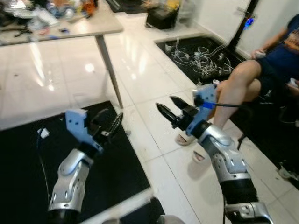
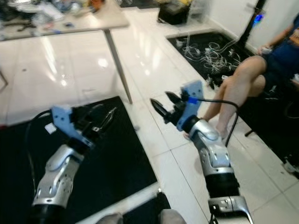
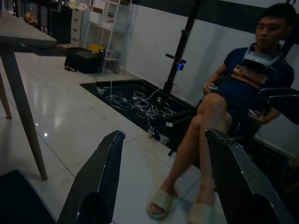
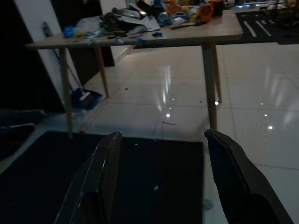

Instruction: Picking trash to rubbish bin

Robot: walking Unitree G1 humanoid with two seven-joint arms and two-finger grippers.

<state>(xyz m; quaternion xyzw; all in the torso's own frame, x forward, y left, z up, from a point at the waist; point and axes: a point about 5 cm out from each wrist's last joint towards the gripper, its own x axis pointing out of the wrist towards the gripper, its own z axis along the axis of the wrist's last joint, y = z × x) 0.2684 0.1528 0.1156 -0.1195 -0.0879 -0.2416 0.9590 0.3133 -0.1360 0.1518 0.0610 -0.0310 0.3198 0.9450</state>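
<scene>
Both empty and spread, the left claw (image 1: pixel 113 125) and right claw (image 1: pixel 169 108) hover, the left above a black mat (image 1: pixel 28 163), the right above white tiles, a white scrap (image 1: pixel 44 133) lying beyond the left claw, nothing collected yet.

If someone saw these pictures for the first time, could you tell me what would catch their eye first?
Most striking are the robot's two raised arms: the left hand open over the black mat, the right hand open over the white tiles. A seated person in slippers is at the robot's right, by tangled white cables, and a cluttered table stands ahead to the left.
</scene>
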